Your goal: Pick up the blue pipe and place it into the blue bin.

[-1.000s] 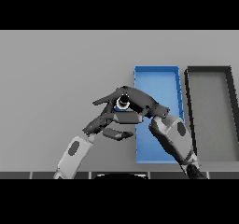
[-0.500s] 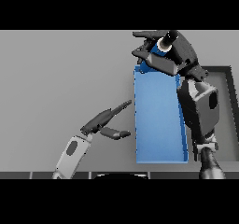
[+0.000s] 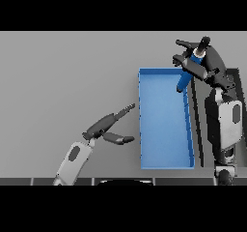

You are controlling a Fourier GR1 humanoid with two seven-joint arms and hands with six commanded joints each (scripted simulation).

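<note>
— Two bins on the grey table (image 3: 58, 71)?
— Yes: the blue bin (image 3: 164, 124), and a dark bin (image 3: 239, 81) just right of it, mostly hidden by the right arm.
— The hands?
— The right hand (image 3: 205, 64) is curled round the blue pipe (image 3: 188, 74), tilted above the blue bin's far right corner. The left hand (image 3: 108, 127) hovers left of the bin, fingers straight and apart.

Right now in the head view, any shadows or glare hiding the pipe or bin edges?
Head view: lighting is flat, no glare; the blue bin rim reads clearly against the grey table. The blue pipe, held in the right hand, blends blue-on-blue at its lower end. Left hand casts no obvious shadow.
</note>
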